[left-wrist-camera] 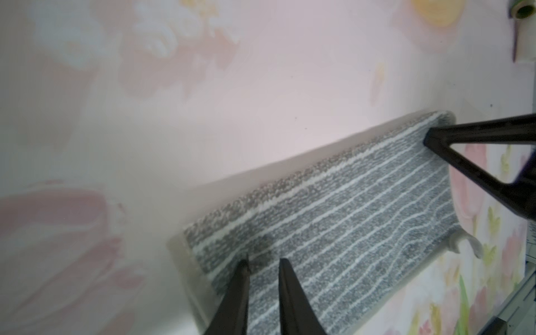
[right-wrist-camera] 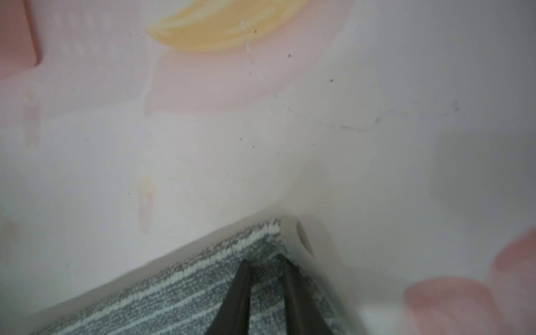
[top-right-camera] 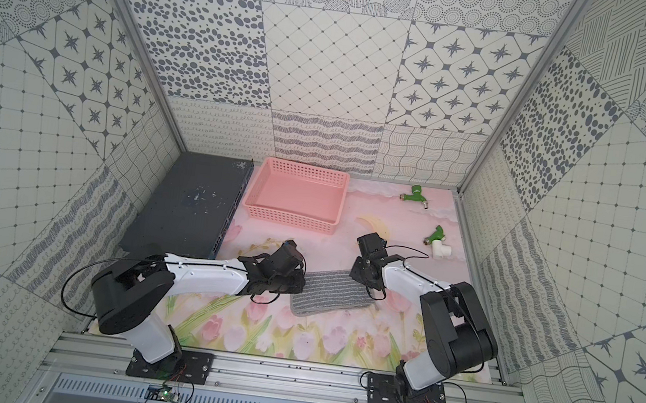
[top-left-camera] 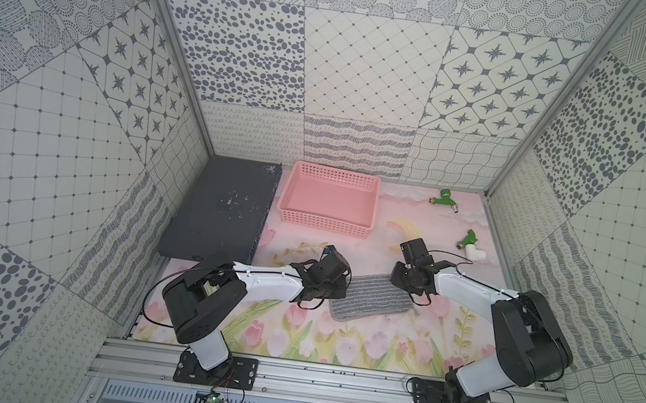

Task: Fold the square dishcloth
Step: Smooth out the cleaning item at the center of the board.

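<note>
Lying folded into a strip on the worktop point(top-left-camera: 357, 349) between the arms in a top view, the square dishcloth point(top-left-camera: 370, 298) has both ends covered by the wrists. In the left wrist view, the left pincer point(left-wrist-camera: 264, 261) stands narrowly apart at the folded edge, but I cannot tell whether it grips. The blurred right wrist view shows the right pincer point(right-wrist-camera: 264, 261) likewise, near the loop point(right-wrist-camera: 304, 237). An uneven pull could drag the fold open.

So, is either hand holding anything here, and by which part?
The left hand and the right hand each rest narrowly parted fingertips on a far corner of the flat, folded cloth; whether either pinches it cannot be told.
</note>
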{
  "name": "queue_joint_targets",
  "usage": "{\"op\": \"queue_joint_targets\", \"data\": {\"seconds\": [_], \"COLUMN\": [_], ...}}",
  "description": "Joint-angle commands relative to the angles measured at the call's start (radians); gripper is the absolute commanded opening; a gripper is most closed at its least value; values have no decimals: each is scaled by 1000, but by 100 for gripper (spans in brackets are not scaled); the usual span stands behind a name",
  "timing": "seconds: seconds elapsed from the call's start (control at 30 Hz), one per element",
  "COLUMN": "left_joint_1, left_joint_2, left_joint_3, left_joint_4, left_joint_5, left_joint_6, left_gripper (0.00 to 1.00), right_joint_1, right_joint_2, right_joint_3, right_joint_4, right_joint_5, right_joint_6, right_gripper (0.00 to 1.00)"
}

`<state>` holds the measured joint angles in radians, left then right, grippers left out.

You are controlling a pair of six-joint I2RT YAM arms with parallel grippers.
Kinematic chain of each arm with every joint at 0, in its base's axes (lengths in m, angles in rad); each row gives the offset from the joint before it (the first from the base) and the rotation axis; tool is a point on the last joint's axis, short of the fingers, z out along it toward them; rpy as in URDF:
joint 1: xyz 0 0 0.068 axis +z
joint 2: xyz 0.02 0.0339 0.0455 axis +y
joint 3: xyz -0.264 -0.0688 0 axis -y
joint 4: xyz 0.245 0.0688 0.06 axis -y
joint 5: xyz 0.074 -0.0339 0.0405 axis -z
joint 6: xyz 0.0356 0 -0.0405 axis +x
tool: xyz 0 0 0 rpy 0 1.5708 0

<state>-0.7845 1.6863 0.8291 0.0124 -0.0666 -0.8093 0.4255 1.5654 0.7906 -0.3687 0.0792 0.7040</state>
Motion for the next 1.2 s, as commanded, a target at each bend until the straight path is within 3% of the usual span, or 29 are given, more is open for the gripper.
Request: {"op": "queue_joint_targets", "data": {"seconds": [0.0,0.23,0.63,0.8,0.9,1.17], "left_joint_1": [39,54,53,9,-39,-132], "left_joint_2": [16,-14,-273,-337,-339,-246], "left_joint_3": [-27,-38,-65,-80,-87,-82], "left_joint_4": [32,0,-134,-243,-287,-277], "left_joint_5": [15,-3,-19,-74,-109,-128], "left_joint_6": [11,21,-63,-128,-182,-269], "left_gripper": [20,23,66,66,61,54], "right_joint_1": [-12,-22,-22,-22,-27,-39], "right_joint_2": [23,18,-126,-168,-180,-208], "right_joint_3": [15,20,26,6,-19,-79], "right_joint_4": [34,34,-45,-90,-96,-98], "right_joint_5": [14,-6,-29,-9,-6,-15], "right_joint_6": [-20,-39,-72,-66,-63,-65], "right_gripper": [23,25,31,32,32,32]}}
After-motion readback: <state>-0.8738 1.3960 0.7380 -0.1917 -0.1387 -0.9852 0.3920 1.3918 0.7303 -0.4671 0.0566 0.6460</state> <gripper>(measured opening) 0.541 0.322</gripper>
